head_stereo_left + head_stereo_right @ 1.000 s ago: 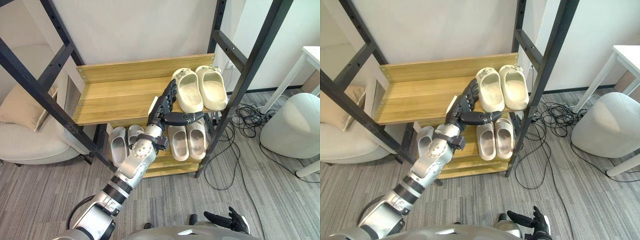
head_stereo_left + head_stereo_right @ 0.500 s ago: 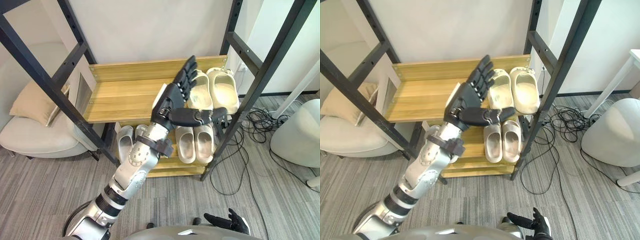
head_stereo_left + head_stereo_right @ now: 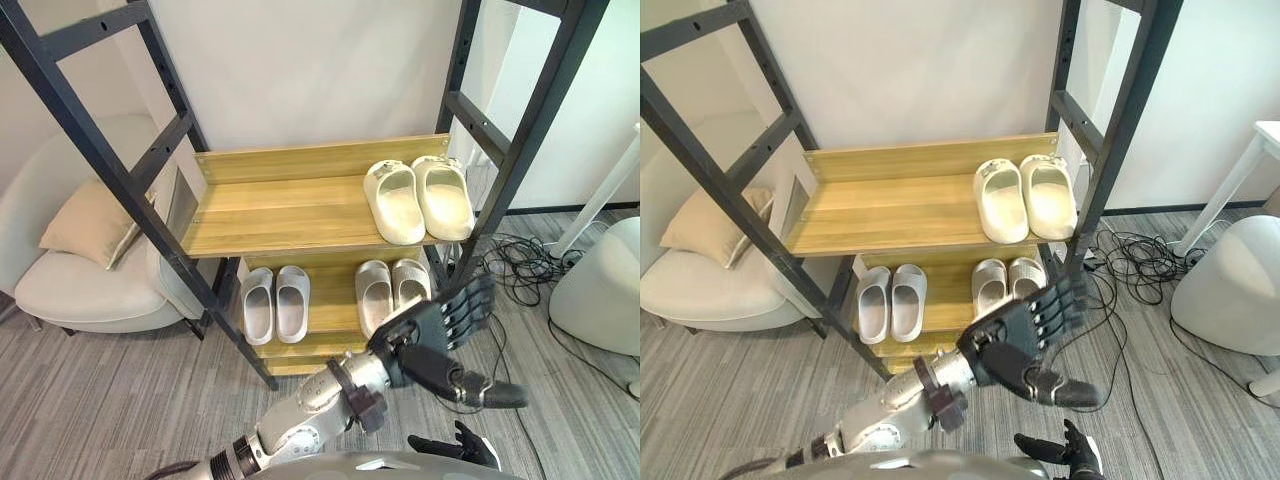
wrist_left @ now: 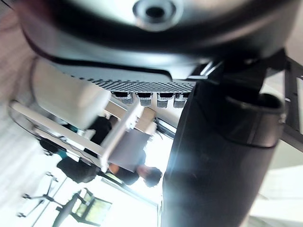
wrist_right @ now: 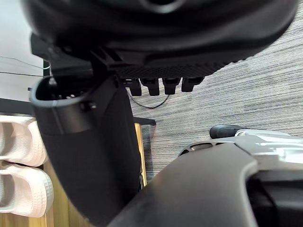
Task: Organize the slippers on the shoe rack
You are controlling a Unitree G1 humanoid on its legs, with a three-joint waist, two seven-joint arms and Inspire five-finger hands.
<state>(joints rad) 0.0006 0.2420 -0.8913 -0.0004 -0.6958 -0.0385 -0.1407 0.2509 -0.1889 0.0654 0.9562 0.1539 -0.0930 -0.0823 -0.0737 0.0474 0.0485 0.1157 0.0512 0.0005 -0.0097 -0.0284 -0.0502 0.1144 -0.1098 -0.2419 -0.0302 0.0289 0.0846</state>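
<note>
The wooden shoe rack (image 3: pixel 290 200) has a cream pair of slippers (image 3: pixel 418 198) side by side at the right end of its upper shelf. On the lower shelf a pale grey pair (image 3: pixel 275 302) stands at the left and another cream pair (image 3: pixel 390 285) at the right, partly behind my left hand. My left hand (image 3: pixel 432 335) hovers open in front of the rack's lower right corner, fingers straight, thumb stuck out, holding nothing. My right hand (image 3: pixel 455 442) hangs open low over the carpet. The right wrist view catches white slippers (image 5: pixel 19 165) at its edge.
Black slanted posts (image 3: pixel 120 180) frame the rack on both sides. A pale armchair with a cushion (image 3: pixel 85 260) stands at the left. At the right are a white pouf (image 3: pixel 600 290), a white table leg (image 3: pixel 600 190) and loose cables (image 3: pixel 520 262) on the carpet.
My left hand has moved from in front of the upper shelf to in front of the rack's lower right corner, still open and holding nothing. The upper cream pair is now uncovered. The camera has shifted.
</note>
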